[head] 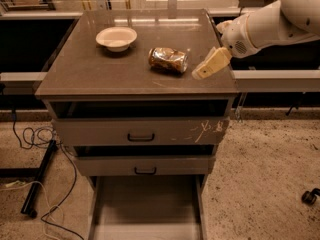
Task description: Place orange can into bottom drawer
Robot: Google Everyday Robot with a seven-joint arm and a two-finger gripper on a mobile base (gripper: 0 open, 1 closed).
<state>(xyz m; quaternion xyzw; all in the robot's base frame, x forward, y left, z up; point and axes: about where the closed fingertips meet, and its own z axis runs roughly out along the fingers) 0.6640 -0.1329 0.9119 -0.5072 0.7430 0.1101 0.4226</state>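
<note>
One small shiny orange-brown metal can (168, 60) on one flat brown surface (90, 69). One round white bowl (116, 38). Three grey drawers: one top drawer (90, 131), one middle drawer (105, 165), one open bottom drawer (147, 204). Two dark handles (140, 137) (145, 171). One white robot arm (280, 21) with one tan gripper (210, 66), over the right edge of the surface, just beside the can. One little wheel (310, 196) on the floor.

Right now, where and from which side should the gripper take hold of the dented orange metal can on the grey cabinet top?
Probably the middle of the dented orange metal can, from the right, slanting down. It lies on its side on the grey cabinet top, long axis left-right in view, so closing across its curved sides suits. The gripper hangs right of it, apart.
</note>
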